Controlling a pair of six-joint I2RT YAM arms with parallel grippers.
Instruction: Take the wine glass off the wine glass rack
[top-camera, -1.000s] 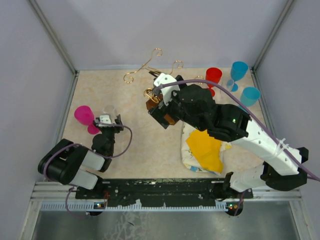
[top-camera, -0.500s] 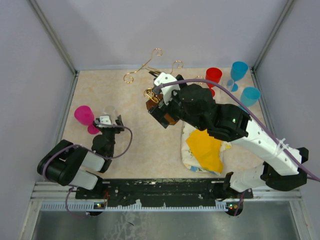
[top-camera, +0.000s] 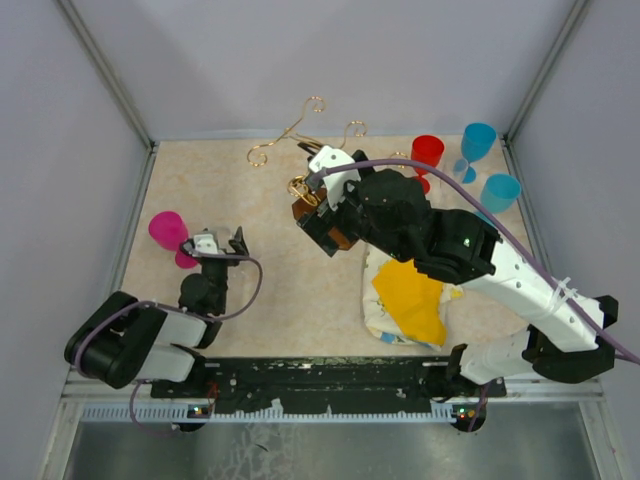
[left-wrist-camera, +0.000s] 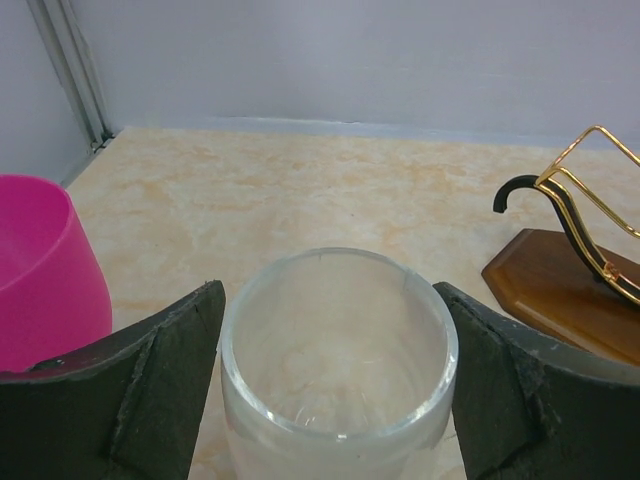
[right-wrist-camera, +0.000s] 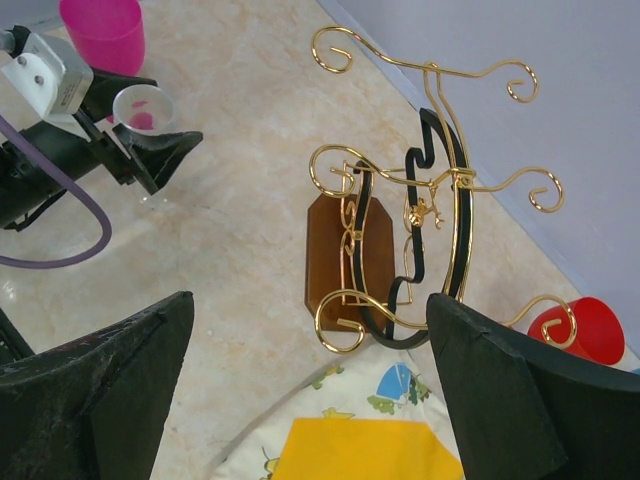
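Release looks like the step in hand. The clear wine glass (left-wrist-camera: 338, 370) stands on the pale marbled desk (top-camera: 280, 290) at the left. It is well apart from the gold wire wine glass rack (right-wrist-camera: 335, 255) on its brown wooden base, which sits toward the far middle. No glass hangs on the hooks that show. The left fingers (left-wrist-camera: 160, 390) are spread wide and flank the bowl on both sides, right at its wall; whether they press it or stand free of it I cannot tell. The right fingers (right-wrist-camera: 100, 400) are spread fully with nothing between them, hovering above the rack.

To finish well, I judge the left fingers should part evenly, so neither side nudges the bowl. They should then draw straight back toward the near edge, or rise clear, before any turn. The opaque pink wine glass (left-wrist-camera: 40, 270) stands just left of the clear one, so a sideways sweep risks knocking it. A tall glass on a small foot will likely tip at a light push high on the bowl.

The clear wine glass is upright: its long axis runs vertical, open mouth up, foot down on the desk. Its stem is hidden in the left wrist view.
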